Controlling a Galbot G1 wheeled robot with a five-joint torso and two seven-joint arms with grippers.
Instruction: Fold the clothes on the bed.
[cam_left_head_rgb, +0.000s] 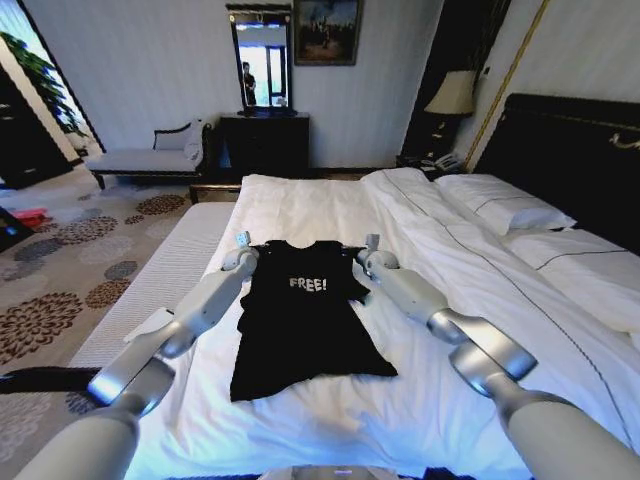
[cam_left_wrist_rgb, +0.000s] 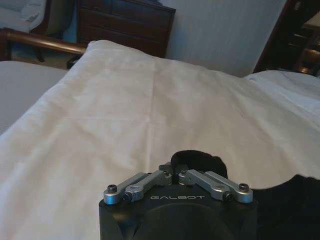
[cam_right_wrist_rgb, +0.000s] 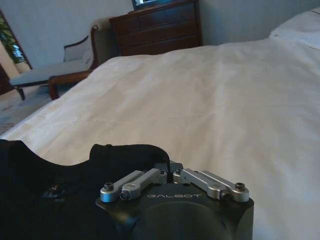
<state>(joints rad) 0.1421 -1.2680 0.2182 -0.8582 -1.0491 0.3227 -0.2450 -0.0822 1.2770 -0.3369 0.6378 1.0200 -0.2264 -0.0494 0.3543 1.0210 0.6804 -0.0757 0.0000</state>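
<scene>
Shoulders first: black cotton "FREE!" T-shirt (cam_left_head_rgb: 305, 320) lies centre frame on the white-duveted double bed (cam_left_head_rgb: 420, 230). Left gripper (cam_left_head_rgb: 243, 243) and right gripper (cam_left_head_rgb: 369, 247) each look pinched onto a shoulder. I'd lift both evenly, keeping the fabric taut.

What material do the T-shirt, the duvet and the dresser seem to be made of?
T-shirt: soft matte black knit, probably cotton; it lies limp, with white printed letters. Both grippers, left and right, are shut on its shoulders.
Duvet: white woven fabric, faint sheen, creased.
Dresser: dark wood, polished, with panelled drawers.
</scene>
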